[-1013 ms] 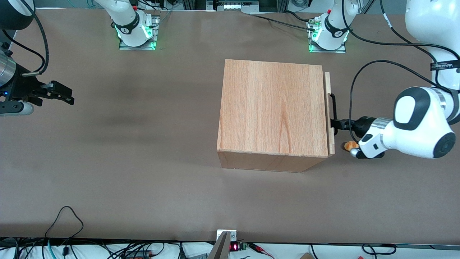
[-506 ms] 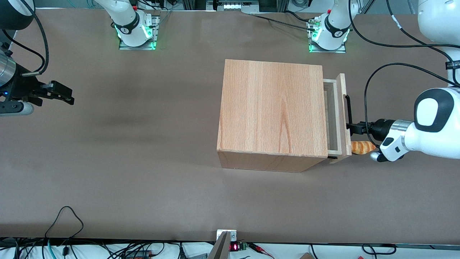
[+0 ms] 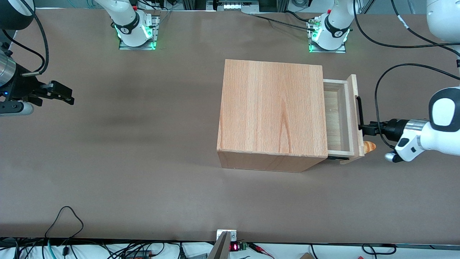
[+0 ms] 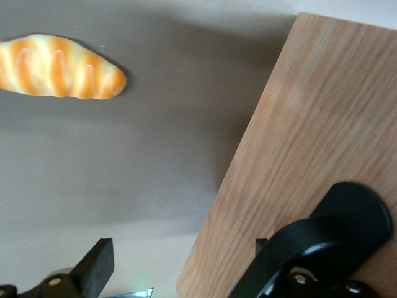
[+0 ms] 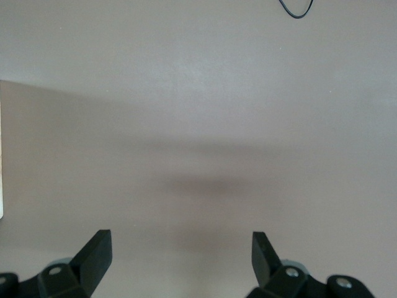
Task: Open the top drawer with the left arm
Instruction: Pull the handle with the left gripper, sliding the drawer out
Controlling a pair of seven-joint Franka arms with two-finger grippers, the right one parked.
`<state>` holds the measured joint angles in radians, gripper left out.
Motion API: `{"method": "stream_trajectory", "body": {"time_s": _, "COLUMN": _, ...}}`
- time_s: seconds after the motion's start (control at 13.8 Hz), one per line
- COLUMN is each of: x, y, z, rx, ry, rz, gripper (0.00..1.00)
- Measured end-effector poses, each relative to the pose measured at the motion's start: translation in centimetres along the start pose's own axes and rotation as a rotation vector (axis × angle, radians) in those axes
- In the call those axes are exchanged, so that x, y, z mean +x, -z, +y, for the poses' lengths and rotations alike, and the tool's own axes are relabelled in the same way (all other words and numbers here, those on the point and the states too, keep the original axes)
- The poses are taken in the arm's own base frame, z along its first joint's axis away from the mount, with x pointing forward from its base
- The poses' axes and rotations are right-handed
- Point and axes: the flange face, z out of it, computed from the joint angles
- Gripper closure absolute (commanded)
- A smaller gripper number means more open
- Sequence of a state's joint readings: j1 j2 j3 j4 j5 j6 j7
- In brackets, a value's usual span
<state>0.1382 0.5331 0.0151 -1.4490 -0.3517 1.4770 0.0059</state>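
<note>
Nearest the front camera, a tangle of black cables (image 3: 64,230) and a small board with a red display (image 3: 234,247) sit at the table's edge, cut off by the frame. The brown table (image 3: 143,180) stretches away, bare and matte, with soft shadows across it.

Mid-table stands the wooden cabinet (image 3: 271,108), its reddish-grained top filling most of what can be seen; the cabinet's front faces the working arm's end of the table and is hidden from above. The top drawer (image 3: 341,118) is pulled partway out, showing its pale inner floor and rim, with the light front panel tilted slightly. The black bar handle (image 3: 360,111) runs along that panel.

The left arm's gripper (image 3: 366,129) reaches the handle level with the drawer front; its fingers are open, one hooked behind the bar, as the wrist view shows one black finger (image 4: 322,248) pressed against the panel's wood grain. The left arm (image 3: 427,136) is cropped by the frame.

A toy croissant (image 3: 370,146) lies on the table just beside the drawer front, partly hidden under it in the front view; the wrist view shows more of it.

Farthest away, two arm bases (image 3: 329,34) glow green.
</note>
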Motion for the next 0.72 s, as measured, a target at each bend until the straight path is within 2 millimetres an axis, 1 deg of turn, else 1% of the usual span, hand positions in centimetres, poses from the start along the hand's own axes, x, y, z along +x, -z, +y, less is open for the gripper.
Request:
{"method": "stream_trajectory", "body": {"time_s": 0.29, "x": 0.0, "y": 1.6, "z": -4.5, "rx": -0.034, "ry": 0.062, "rz": 0.023, "gripper": 0.00}}
{"method": "stream_trajectory", "body": {"time_s": 0.43, "x": -0.1, "y": 2.3, "z": -6.4, "rx": -0.036, "ry": 0.084, "rz": 0.033, "gripper": 0.00}}
{"method": "stream_trajectory", "body": {"time_s": 0.58, "x": -0.2, "y": 2.8, "z": -7.5, "rx": -0.034, "ry": 0.097, "rz": 0.042, "gripper": 0.00}}
{"method": "stream_trajectory", "body": {"time_s": 0.72, "x": -0.2, "y": 3.0, "z": -7.9, "rx": -0.032, "ry": 0.101, "rz": 0.046, "gripper": 0.00}}
